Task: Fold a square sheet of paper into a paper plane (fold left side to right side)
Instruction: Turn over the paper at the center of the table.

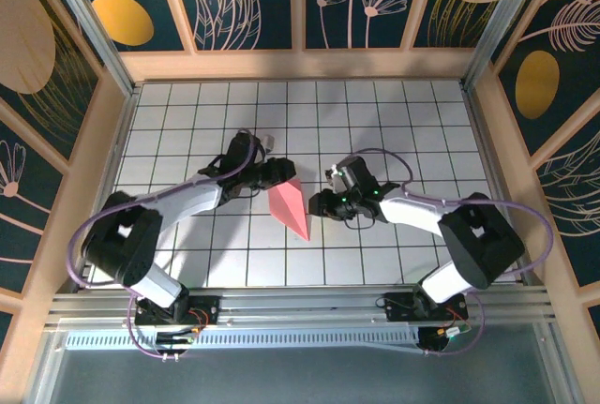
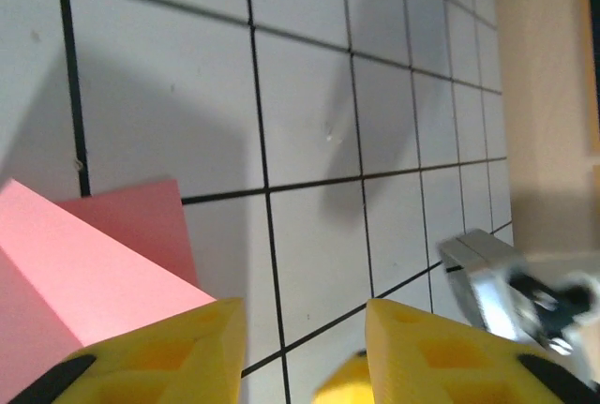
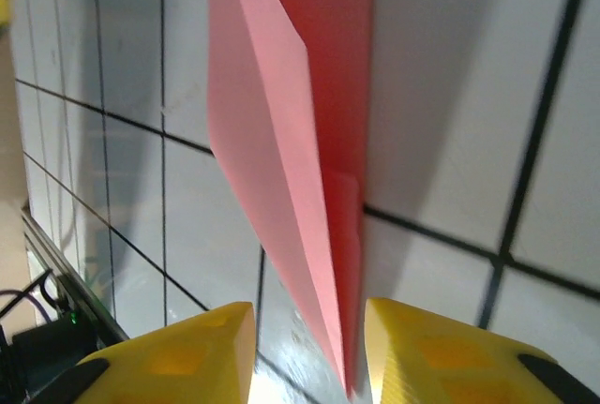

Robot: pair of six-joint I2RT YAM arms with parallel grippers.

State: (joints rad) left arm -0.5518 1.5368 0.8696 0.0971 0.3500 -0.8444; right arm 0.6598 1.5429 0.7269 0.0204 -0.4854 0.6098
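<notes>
Where the sheet of paper (image 1: 289,207) lies: on the desk (image 1: 394,113) between my two sets of fingers, as a narrow pointed dart shape with overlapping layers.
Left fingers (image 2: 159,352): parted and holding nothing. The blunt end of the paper sits just ahead of one fingertip and off to its outer side. The gap between the two fingers looks onto bare tile.
Right fingers (image 3: 450,352): parted about as wide and closed on nothing. The sharp tip of the paper reaches into the gap between them, nearer to one finger. I cannot tell whether it touches that finger.
Lie of the layers: ahead of my right fingers a paler layer sits over a darker strip. Its long edge looks slightly raised, though that may be shadow.
Step in hand: I judge the left-over-right fold to be laid across but not yet pressed flat, with both sets of fingers standing off the paper.
Next move: I think it calls for pinning the tip at my right fingers, then pressing along the long crease from the blunt end by my left fingers towards the point, with the edges kept lined up.
Care needed: the paper is thin and the tiles look smooth, so a sideways push would likely slide it or spring the fold open.
</notes>
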